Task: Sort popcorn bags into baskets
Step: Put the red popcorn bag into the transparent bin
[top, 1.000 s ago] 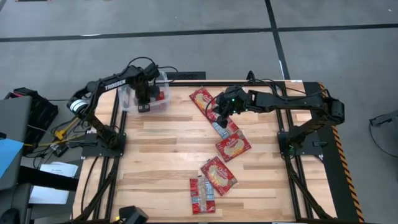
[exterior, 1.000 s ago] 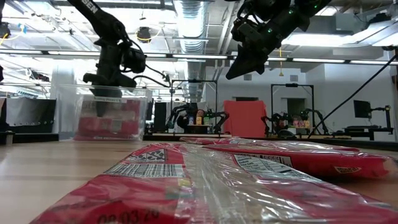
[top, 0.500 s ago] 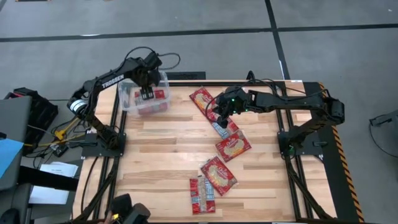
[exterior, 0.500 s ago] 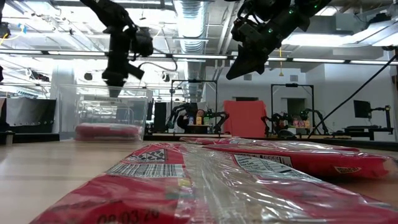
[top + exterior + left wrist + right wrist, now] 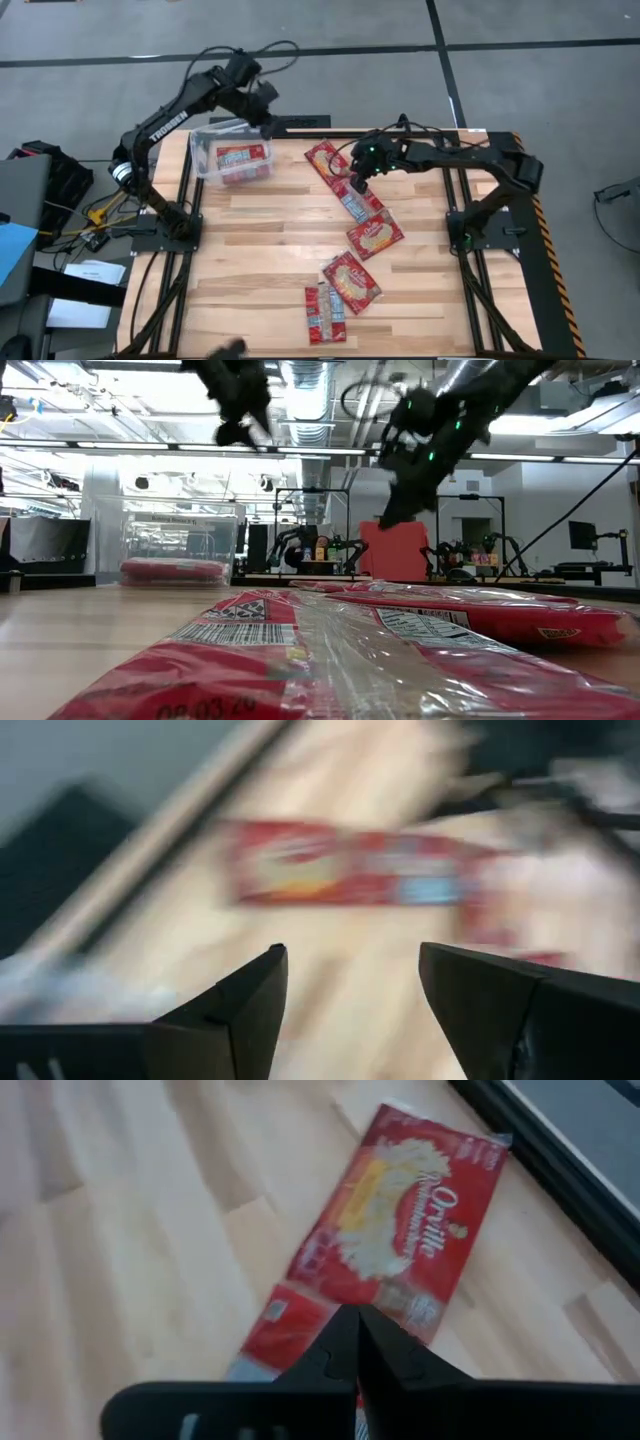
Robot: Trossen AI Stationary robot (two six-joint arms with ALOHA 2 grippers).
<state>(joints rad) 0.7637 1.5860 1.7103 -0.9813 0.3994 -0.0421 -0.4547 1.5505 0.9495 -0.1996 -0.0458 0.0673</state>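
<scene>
The left end effector (image 5: 268, 122) hangs open and empty, upper left, beside the tub (image 5: 232, 158). The right end effector (image 5: 357, 184), fingers pressed together and empty, hovers over a popcorn bag (image 5: 328, 160) at centre.

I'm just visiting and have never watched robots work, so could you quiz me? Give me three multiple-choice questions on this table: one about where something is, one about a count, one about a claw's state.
1. Where is the clear tub?
A. At the table's far left corner, near the left arm
B. In the middle of the table
C. On the floor

2. How many tubs stand on the table?
A. Three
B. One
C. Two

3. How is the left claw?
A. Shut on a packet
B. Shut on nothing
C. Open and empty

Answers:
1 A: the high view shows it at that corner, a red popcorn bag lying inside.
2 B: only one tub shows in the high view.
3 C: the left wrist view shows its fingers spread with nothing between, while the right claw is shut above the bags on the table.
</scene>
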